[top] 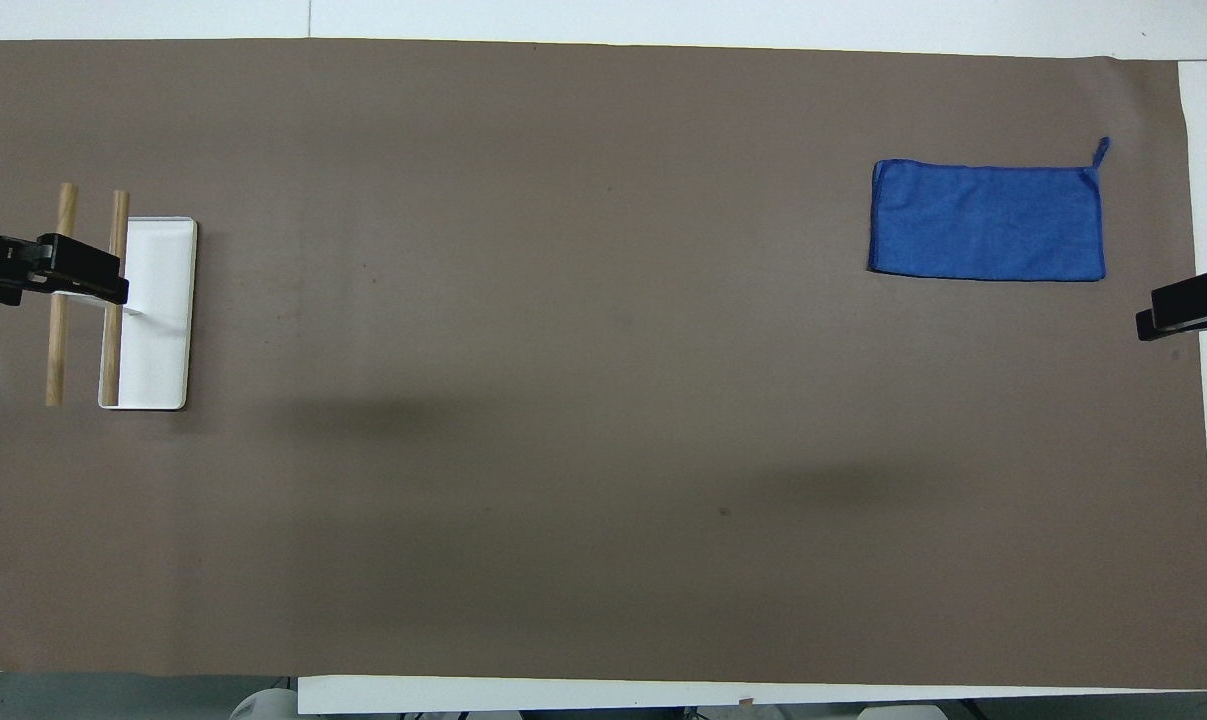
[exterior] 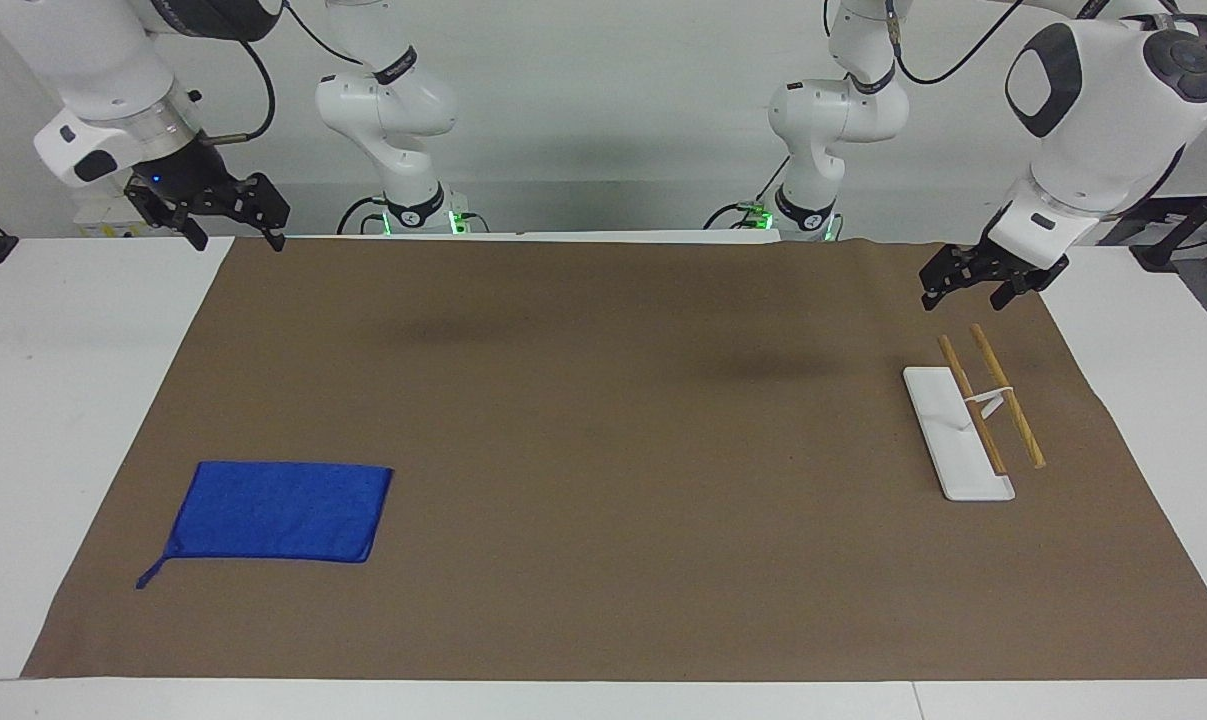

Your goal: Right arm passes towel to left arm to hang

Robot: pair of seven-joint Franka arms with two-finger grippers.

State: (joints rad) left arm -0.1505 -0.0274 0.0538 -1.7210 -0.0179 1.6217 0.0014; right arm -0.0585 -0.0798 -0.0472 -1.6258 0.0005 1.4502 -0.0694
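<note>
The towel (exterior: pixel 278 512) is a bright blue cloth lying flat on the brown mat (exterior: pixel 603 450) at the right arm's end of the table, with its thin loop (exterior: pixel 151 575) at one corner. It also shows in the overhead view (top: pixel 986 221). My right gripper (exterior: pixel 240 240) is open and empty, raised over the mat's edge at that end, apart from the towel; the overhead view (top: pixel 1193 305) shows only part of it. My left gripper (exterior: pixel 963 300) is open and empty, raised over the rack; it also shows in the overhead view (top: pixel 73 272).
A rack stands at the left arm's end of the mat: a white base (exterior: pixel 948 440) with two wooden rods (exterior: pixel 1013 415) on a small white stand. The overhead view shows its base (top: pixel 158 330) and rods (top: pixel 56 350). White table surrounds the mat.
</note>
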